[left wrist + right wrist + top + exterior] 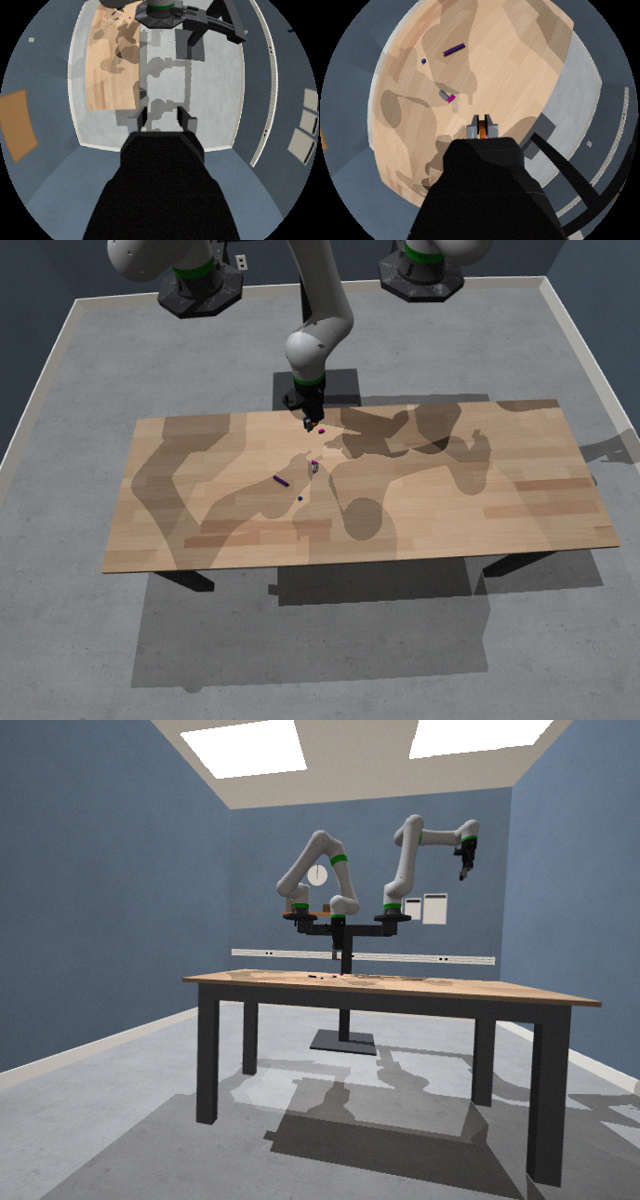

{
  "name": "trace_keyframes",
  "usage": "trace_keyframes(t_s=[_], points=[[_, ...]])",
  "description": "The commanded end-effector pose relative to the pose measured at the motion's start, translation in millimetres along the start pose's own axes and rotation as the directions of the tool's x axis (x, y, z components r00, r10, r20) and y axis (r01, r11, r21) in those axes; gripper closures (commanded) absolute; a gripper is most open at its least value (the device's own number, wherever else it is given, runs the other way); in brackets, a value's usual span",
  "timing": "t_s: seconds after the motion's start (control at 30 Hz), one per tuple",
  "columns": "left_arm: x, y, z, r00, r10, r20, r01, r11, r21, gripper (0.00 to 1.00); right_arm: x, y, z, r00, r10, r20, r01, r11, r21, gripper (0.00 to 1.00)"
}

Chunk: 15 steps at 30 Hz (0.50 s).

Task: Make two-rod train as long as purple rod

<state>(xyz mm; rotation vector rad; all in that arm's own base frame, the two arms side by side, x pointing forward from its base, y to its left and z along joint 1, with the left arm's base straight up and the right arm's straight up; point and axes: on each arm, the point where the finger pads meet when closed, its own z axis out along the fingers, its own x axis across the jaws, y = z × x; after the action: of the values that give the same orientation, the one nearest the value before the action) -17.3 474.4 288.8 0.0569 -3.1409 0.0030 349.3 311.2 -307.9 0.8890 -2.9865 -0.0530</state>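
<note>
My right gripper (310,424) (335,955) (481,120) is shut on the orange rod (482,130), above the table's back edge area. The purple rod (280,480) (454,49) lies flat near the middle. The grey rod (314,468) (443,95) lies right of it in the top view, with one magenta rod (313,462) (451,99) at its end, at an angle; whether they touch is unclear. Another magenta rod (321,431) lies near the back edge, mostly hidden in the right wrist view. The blue rod (300,498) (423,61) lies in front. My left gripper (462,874) (162,113) is open and empty, high up.
The wooden table (439,529) (465,989) carries the loose rods left of its middle in the top view, under arm shadows. The arm stand (346,1014) is behind the table. The left arm is held away from the rods.
</note>
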Motion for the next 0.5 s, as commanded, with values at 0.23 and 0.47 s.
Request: trace_keyframes(t_s=[0.23,0.47], points=[[0,0,-1,1.000,0.000,0.000,0.000,1.000,-0.002,0.00,32,16,-2,0.964,0.266,0.024,-0.266,0.963,0.032,0.76],[0,0,-1,1.000,0.000,0.000,0.000,1.000,-0.002,0.00,34,17,-2,0.960,0.278,0.025,-0.279,0.960,0.032,0.76]])
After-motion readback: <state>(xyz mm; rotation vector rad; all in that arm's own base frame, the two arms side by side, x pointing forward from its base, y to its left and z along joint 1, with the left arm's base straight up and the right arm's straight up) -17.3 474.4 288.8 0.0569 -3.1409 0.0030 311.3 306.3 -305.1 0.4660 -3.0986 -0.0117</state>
